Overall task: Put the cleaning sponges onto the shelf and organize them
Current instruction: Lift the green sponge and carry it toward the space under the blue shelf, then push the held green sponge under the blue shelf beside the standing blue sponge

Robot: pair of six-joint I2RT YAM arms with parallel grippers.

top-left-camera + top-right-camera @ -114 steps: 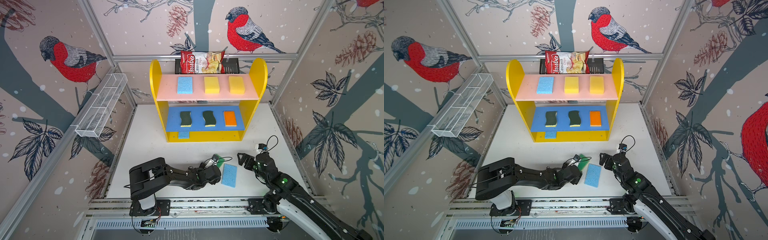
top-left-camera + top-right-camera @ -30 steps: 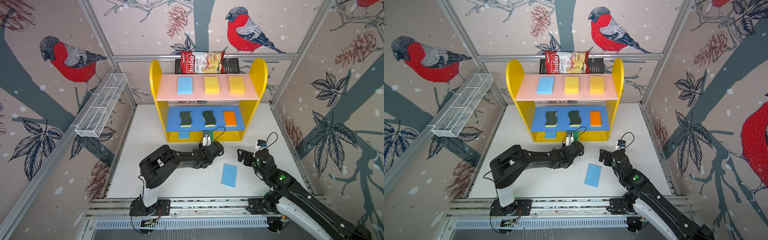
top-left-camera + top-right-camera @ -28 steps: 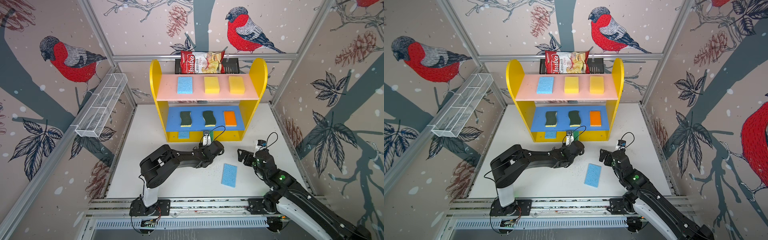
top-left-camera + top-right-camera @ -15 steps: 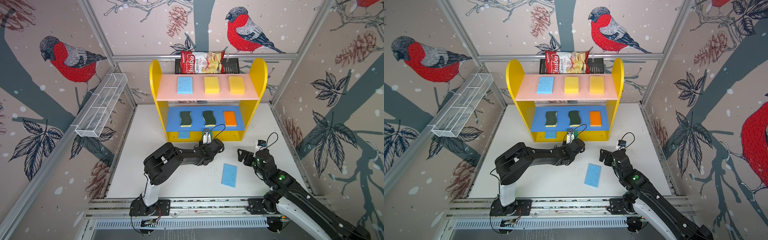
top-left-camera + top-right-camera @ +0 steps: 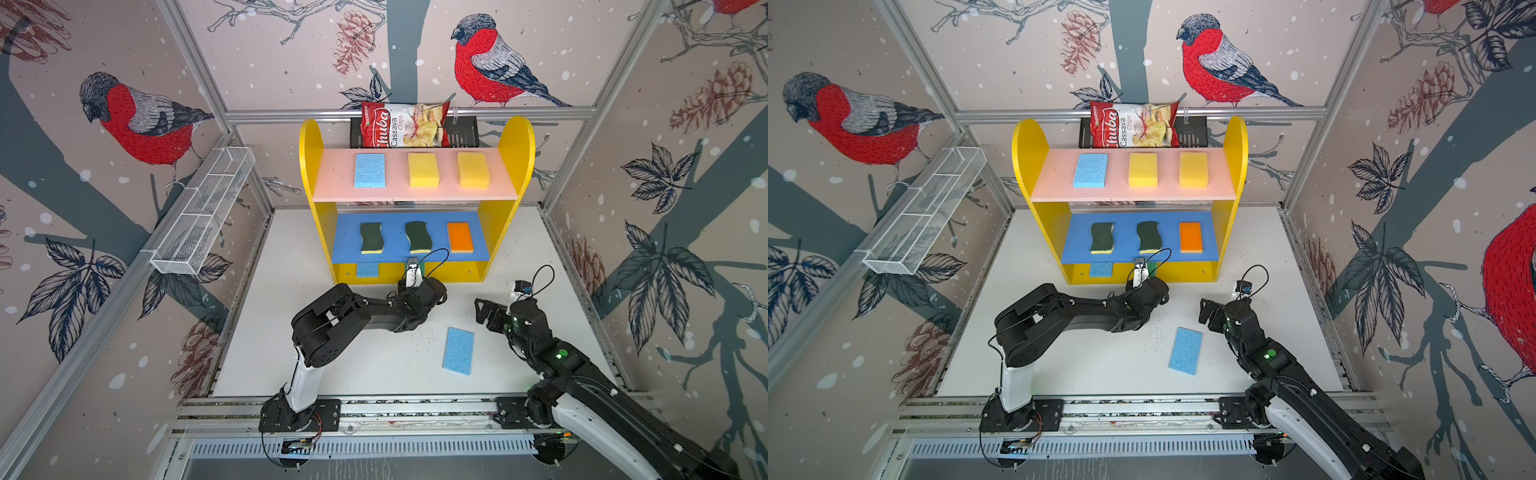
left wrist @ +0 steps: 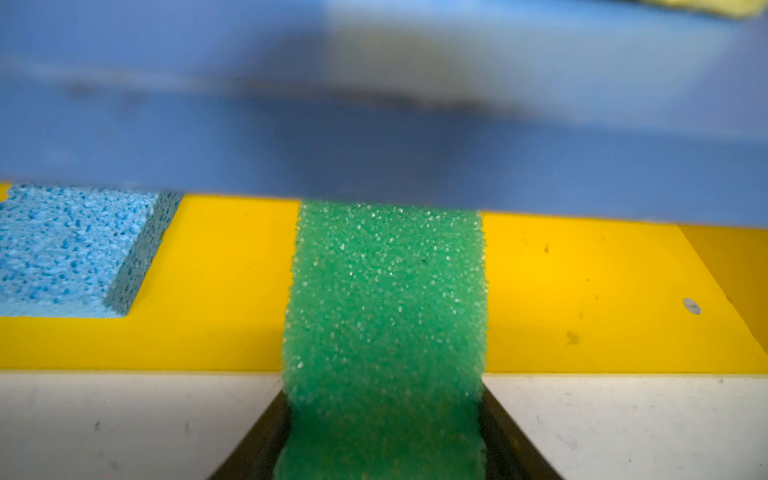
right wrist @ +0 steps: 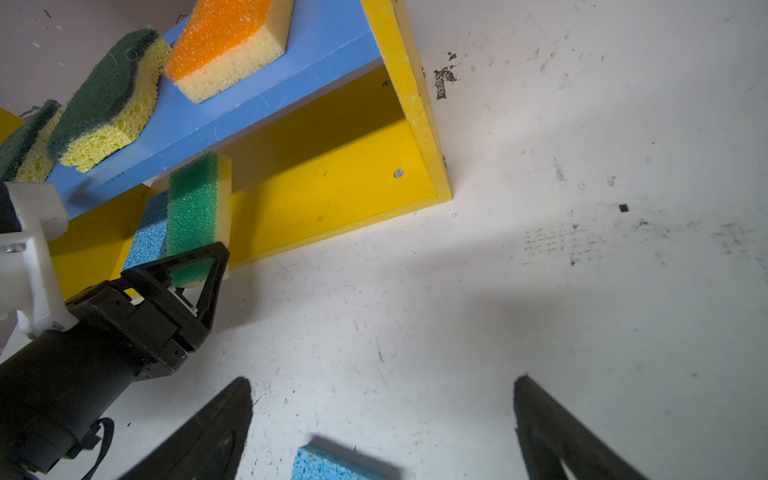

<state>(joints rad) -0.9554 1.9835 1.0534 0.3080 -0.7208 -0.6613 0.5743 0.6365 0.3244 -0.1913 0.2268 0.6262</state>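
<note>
The yellow shelf point(image 5: 311, 166) holds a light blue sponge point(image 5: 369, 170) and two yellow sponges point(image 5: 423, 169) on its pink board. Two dark-green wavy sponges point(image 5: 371, 237) and an orange one point(image 5: 460, 237) lie on the blue board. Another light blue sponge point(image 6: 62, 253) sits on the yellow base. My left gripper point(image 7: 199, 266) is shut on a bright green sponge point(image 6: 386, 311), whose far end reaches over the base under the blue board. A light blue sponge point(image 5: 458, 350) lies flat on the table. Just right of it, my right gripper point(image 5: 484, 309) stands open and empty.
A red-and-white chips bag point(image 5: 404, 124) rests on a black rack behind the shelf top. A white wire basket point(image 5: 203, 216) hangs on the left wall. The arms' mounting rail point(image 5: 415, 409) runs along the table's front edge.
My left arm has carried the green sponge from the table's front to the shelf base, creeping slightly further in over the last second. The right arm has barely moved.
</note>
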